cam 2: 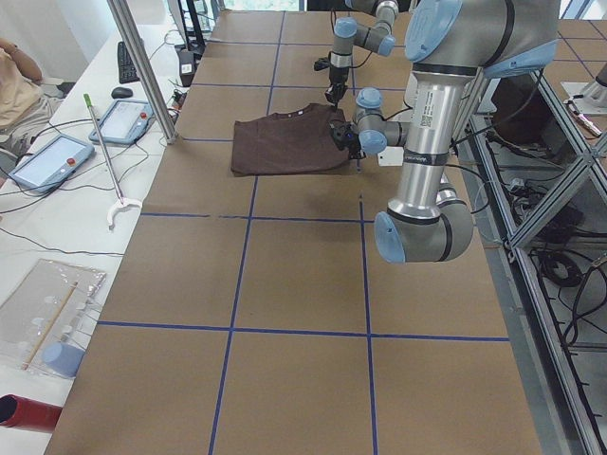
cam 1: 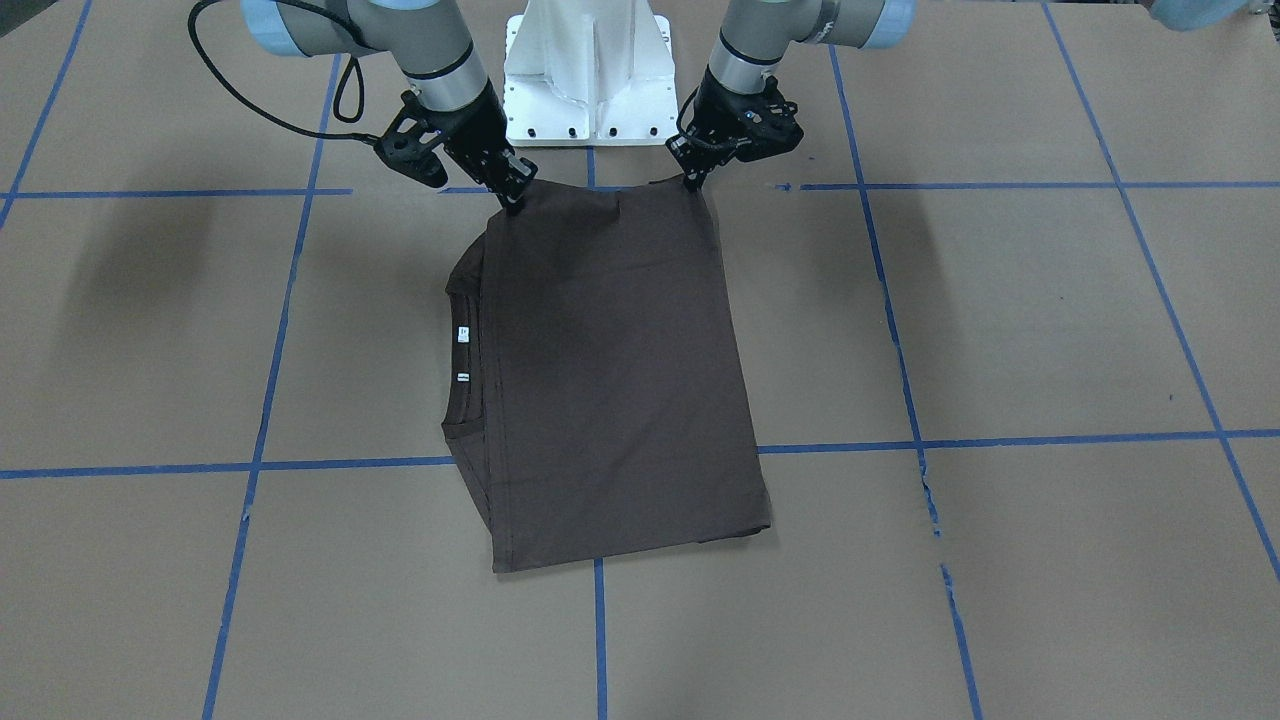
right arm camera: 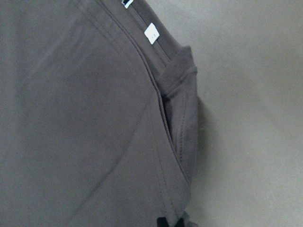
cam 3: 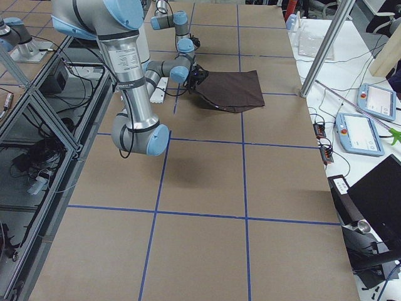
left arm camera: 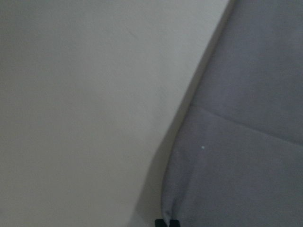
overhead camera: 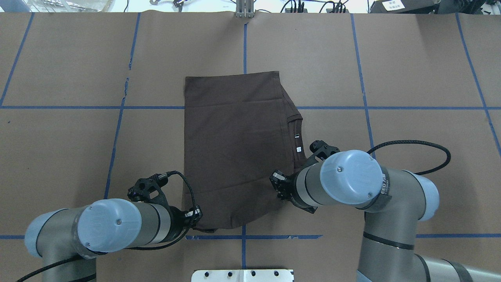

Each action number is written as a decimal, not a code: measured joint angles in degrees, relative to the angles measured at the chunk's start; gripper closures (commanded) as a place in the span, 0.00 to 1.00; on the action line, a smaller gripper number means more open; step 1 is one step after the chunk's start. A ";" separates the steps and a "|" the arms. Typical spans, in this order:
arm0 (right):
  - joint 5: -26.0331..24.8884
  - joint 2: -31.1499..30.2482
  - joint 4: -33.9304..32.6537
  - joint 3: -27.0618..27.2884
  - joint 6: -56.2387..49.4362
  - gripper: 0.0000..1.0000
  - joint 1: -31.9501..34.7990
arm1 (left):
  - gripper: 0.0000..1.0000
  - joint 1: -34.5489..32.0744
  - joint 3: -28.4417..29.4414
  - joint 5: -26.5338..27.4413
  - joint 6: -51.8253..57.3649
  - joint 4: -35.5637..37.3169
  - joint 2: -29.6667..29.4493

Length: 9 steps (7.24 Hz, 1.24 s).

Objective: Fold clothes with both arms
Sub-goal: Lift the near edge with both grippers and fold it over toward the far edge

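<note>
The dark brown T-shirt [cam 1: 610, 370] lies folded into a rectangle at the table's middle [overhead camera: 235, 149]. Its collar with white labels [cam 1: 462, 335] is on the robot's right side. My left gripper [cam 1: 690, 182] is shut on the shirt's near corner on the robot's left. The left wrist view shows its fingertips [left arm camera: 166, 222] pinched on the cloth [left arm camera: 246, 142]. My right gripper [cam 1: 512, 195] is shut on the other near corner, by the collar. The right wrist view shows its tips [right arm camera: 170, 221] on the shirt's edge [right arm camera: 85, 118]. The far part of the shirt rests flat.
The white pedestal base [cam 1: 590, 80] stands just behind both grippers. Blue tape lines [cam 1: 260, 420] grid the brown table. A metal pole [cam 2: 142, 66] and tablets [cam 2: 123, 118] stand at the operators' side, beyond the shirt's far edge.
</note>
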 measured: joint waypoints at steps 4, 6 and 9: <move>4.08 -0.83 -3.37 6.51 1.04 1.00 6.01 | 1.00 -12.04 -8.48 -10.07 4.06 3.07 -2.72; 8.65 8.79 -4.19 -5.19 -0.73 1.00 14.86 | 1.00 -21.27 -0.41 -14.68 11.84 3.16 -6.59; 10.71 22.58 -3.44 -25.93 -5.58 1.00 20.85 | 1.00 -26.73 15.96 -14.69 17.59 -2.25 -12.94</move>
